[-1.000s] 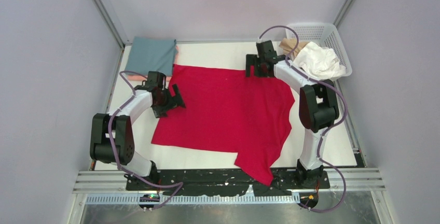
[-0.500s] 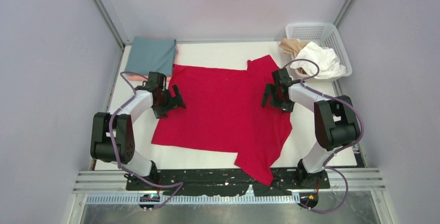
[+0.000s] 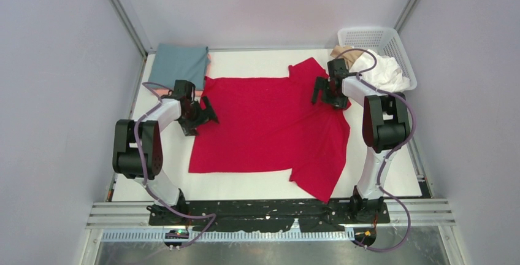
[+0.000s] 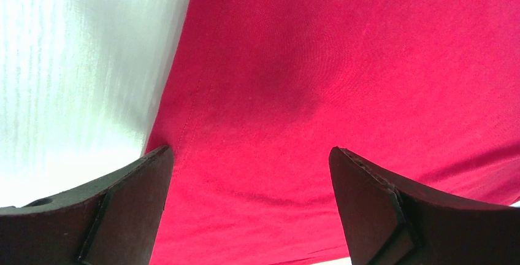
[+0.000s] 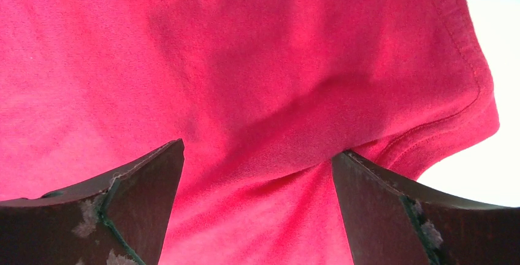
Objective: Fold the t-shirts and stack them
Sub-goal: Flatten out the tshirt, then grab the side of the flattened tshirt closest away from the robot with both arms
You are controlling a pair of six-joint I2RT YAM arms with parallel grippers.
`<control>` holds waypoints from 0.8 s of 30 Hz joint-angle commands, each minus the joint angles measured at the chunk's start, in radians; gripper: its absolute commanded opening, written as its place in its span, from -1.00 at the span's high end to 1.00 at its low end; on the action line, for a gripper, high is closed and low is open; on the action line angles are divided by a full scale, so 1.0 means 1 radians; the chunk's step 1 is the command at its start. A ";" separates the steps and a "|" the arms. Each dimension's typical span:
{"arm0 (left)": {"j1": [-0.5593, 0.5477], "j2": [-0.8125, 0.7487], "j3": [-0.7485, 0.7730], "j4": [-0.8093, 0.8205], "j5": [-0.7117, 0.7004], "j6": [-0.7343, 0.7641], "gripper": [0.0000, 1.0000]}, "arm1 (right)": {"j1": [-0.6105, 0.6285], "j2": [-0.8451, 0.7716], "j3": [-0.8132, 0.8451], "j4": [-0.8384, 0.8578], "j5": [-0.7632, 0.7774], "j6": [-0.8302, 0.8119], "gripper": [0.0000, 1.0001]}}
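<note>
Plain cloths, white table (image 3: 257, 62)
Bright red t-shirt (image 3: 263, 124) centre; grey-teal shirt (image 3: 179, 62) over salmon pink shirt (image 3: 209, 67), far left corner; white shirt (image 3: 385, 72), beige shirt (image 3: 342, 53), white lattice basket (image 3: 375, 34).

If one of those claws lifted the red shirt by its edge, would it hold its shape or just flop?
Probably flop: the red shirt lies limp on the table, and its cloth rucks into a soft ridge in the right wrist view. It is likely light, being thin cloth. Pushed, it would probably bunch rather than slide whole.
</note>
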 commanded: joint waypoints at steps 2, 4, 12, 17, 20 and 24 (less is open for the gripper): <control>0.005 0.018 0.036 0.007 0.042 -0.021 -0.99 | -0.003 0.027 0.075 -0.042 0.007 -0.095 -0.91; 0.003 -0.010 0.034 0.004 0.036 -0.022 -0.99 | 0.004 -0.008 0.080 -0.062 -0.010 -0.115 -0.91; 0.001 -0.287 -0.068 -0.133 -0.156 -0.056 -0.99 | 0.141 -0.313 -0.095 -0.095 0.153 -0.074 -0.90; 0.002 -0.458 -0.225 -0.224 -0.264 -0.128 -0.99 | 0.231 -0.475 -0.223 -0.059 0.189 -0.037 -0.91; 0.004 -0.550 -0.323 -0.226 -0.278 -0.179 -0.94 | 0.277 -0.549 -0.305 -0.067 0.226 -0.016 -0.91; 0.005 -0.613 -0.427 -0.214 -0.276 -0.238 -0.80 | 0.295 -0.629 -0.411 -0.055 0.203 0.007 -0.90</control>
